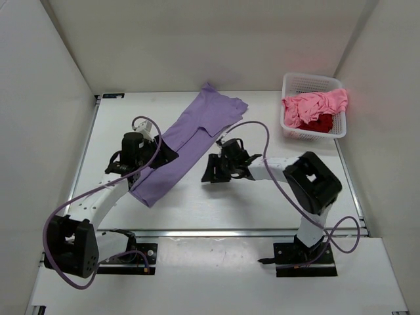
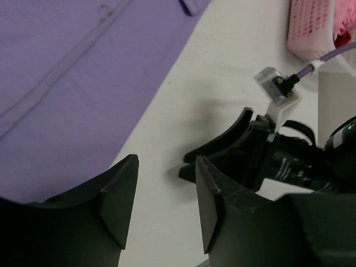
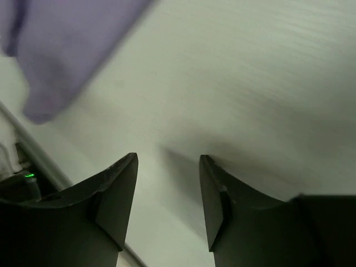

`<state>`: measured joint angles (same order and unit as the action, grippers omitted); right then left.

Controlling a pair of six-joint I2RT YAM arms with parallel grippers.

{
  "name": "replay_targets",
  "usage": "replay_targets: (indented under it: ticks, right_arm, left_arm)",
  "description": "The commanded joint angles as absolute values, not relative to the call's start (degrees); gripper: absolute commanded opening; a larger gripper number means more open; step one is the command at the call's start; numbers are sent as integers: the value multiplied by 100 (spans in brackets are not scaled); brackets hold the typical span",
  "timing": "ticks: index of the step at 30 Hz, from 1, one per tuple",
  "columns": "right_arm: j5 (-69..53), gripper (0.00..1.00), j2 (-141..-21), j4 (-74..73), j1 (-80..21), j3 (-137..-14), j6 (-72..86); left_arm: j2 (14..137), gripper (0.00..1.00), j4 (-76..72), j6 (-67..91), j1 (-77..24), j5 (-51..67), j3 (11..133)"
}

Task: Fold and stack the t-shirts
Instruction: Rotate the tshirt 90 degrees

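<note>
The lavender t-shirt (image 1: 187, 141) lies on the table as a long narrow band, running diagonally from the back centre to the front left. My left gripper (image 1: 170, 155) hovers over it, open and empty. In the left wrist view the left gripper (image 2: 167, 161) points at bare table beside the lavender t-shirt (image 2: 83, 83). My right gripper (image 1: 210, 173) is open and empty just right of the shirt. Its own view shows the right gripper (image 3: 168, 158) over bare table, with the lavender t-shirt (image 3: 61, 50) at upper left. The pink t-shirt (image 1: 315, 105) and dark red t-shirt (image 1: 321, 123) lie crumpled in the basket.
A white lattice basket (image 1: 312, 77) stands at the back right corner. White walls enclose the table on three sides. Purple cables loop from both arms. In the left wrist view the right gripper (image 2: 222, 150) sits close ahead and the basket (image 2: 311, 33) at top right.
</note>
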<state>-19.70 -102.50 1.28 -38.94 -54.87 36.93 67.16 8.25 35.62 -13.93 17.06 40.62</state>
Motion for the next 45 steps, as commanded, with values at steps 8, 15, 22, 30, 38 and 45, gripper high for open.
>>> replay_targets:
  ticks: [8, 15, 22, 30, 38, 45]
  right_arm:
    - [-1556, 42, -11908, 1039, -4535, -7267, 4641]
    - [-1917, 32, -11999, 756, -4430, -7041, 4896]
    - [-1978, 35, -11936, 475, -4306, -6944, 4799]
    - [-2154, 16, -12709, 0, -4236, -7936, 4588]
    - [-2250, 0, -12264, -28, -3938, -7561, 4351]
    - [-2688, 0, -10548, 343, -2972, -5013, 3929]
  left_arm:
    - [6451, 54, 782, 3560, -1072, 1486, 4500]
    - [6451, 52, 931, 3332, -1344, 1248, 4465]
    - [6469, 52, 940, 3287, -1301, 1196, 4359]
    - [6521, 51, 861, 3296, -1397, 1169, 4386]
    - [6679, 50, 905, 3191, -1546, 1099, 4368]
    - [6987, 34, 1054, 3050, -2126, 1107, 4184]
